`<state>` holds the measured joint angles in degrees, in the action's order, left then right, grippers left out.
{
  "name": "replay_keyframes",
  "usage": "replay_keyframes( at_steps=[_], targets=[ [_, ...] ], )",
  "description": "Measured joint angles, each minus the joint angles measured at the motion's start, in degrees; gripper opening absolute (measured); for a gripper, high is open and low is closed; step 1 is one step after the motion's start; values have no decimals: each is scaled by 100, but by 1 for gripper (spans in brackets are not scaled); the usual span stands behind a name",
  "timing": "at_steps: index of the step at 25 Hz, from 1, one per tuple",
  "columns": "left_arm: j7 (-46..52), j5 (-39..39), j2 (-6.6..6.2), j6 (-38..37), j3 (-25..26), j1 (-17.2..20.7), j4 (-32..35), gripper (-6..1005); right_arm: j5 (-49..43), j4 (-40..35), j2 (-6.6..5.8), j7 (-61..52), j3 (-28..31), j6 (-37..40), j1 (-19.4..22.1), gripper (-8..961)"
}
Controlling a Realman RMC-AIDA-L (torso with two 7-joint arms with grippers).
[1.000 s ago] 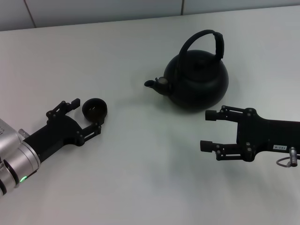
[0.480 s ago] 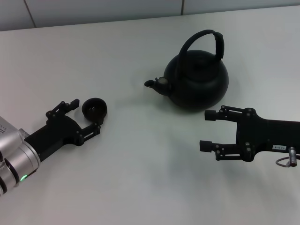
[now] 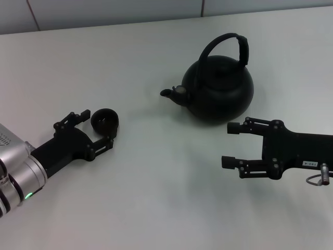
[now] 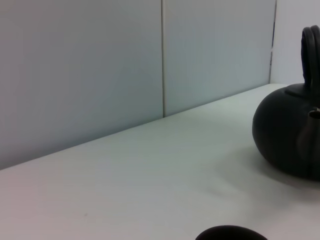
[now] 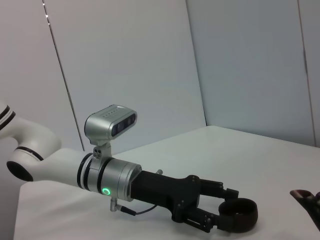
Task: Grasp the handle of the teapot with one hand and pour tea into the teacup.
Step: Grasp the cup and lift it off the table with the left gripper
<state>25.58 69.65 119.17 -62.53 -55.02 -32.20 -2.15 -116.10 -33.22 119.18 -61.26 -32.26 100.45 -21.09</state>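
Observation:
The matte black teapot (image 3: 218, 92) stands on the white table, its spout pointing to the robot's left and its arched handle (image 3: 229, 42) upright. The tiny black teacup (image 3: 105, 120) sits left of it. My left gripper (image 3: 95, 127) is open, with one finger on each side of the teacup at table level. My right gripper (image 3: 229, 145) is open and empty, hovering just in front of the teapot. The left wrist view shows the teapot (image 4: 287, 135), its handle (image 4: 310, 52) and the teacup's rim (image 4: 230, 233). The right wrist view shows the left gripper (image 5: 227, 212) around the teacup (image 5: 241, 214).
The white table (image 3: 166, 198) ends at a pale panelled wall (image 3: 104, 10) at the back. Bare tabletop lies between the teacup and the teapot and in front of both grippers.
My left gripper has dipped a little around the teacup. The right arm, teapot and teacup have not moved.

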Motion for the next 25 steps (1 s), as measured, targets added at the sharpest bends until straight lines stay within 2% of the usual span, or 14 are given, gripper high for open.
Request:
replay_keyframes(
  at_steps=[11, 17, 25],
  targets=[
    [-62, 164, 0, 12, 27, -30, 1, 833, 0, 0, -9, 0, 0, -87, 0, 827],
    [-63, 164, 0, 1, 43, -55, 4, 667, 0, 0, -9, 0, 0, -139, 0, 827],
    [-31, 163, 0, -167, 41, -91, 4, 663, 0, 0, -9, 0, 0, -141, -4, 827]
  ],
)
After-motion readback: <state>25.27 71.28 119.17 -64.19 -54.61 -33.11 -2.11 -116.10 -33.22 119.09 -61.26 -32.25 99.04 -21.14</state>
